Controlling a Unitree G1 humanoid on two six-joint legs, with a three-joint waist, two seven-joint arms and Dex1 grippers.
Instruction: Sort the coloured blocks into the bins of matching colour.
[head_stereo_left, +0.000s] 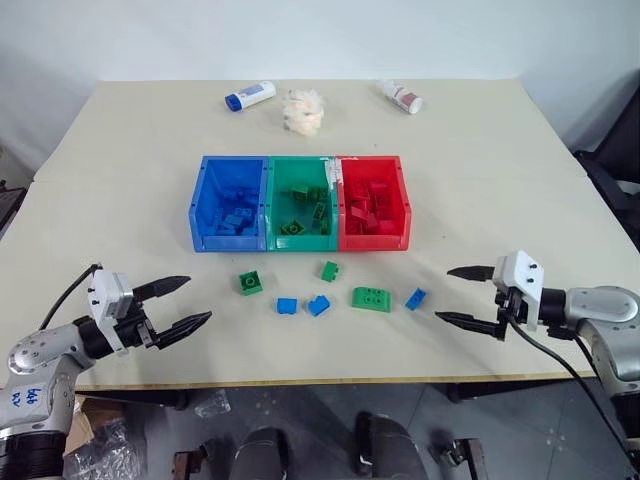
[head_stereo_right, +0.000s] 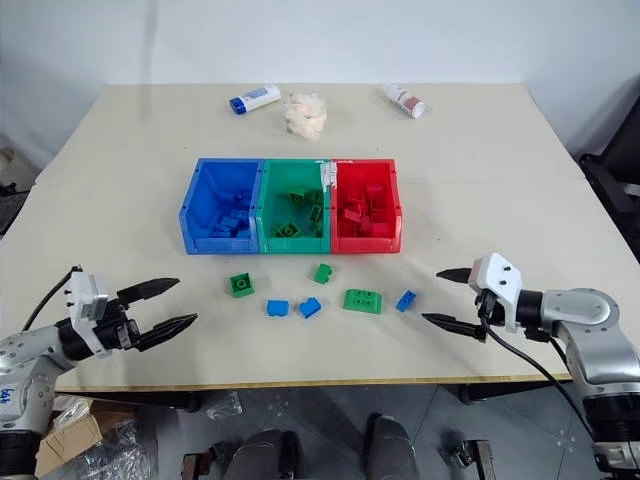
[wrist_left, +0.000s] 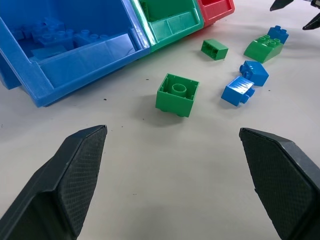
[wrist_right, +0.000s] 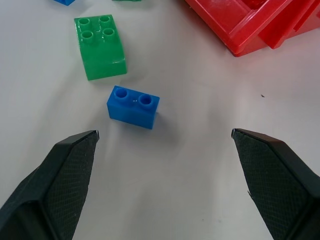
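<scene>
Tan table (head_stereo_left: 480, 180): blue, green, red bins (head_stereo_left: 300, 203) in row, partly filled. Six loose blocks (head_stereo_left: 371, 298) in front. Left gripper (head_stereo_left: 184, 303) and right gripper (head_stereo_left: 462, 295) wide open, holding nothing.

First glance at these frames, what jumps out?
The three joined bins at mid-table: blue, green, red, each already holding bricks of its own colour. In front of them six loose bricks lie scattered, three green and three blue, none red. The left end effector and right end effector flank that scatter, both wide open and empty.
</scene>
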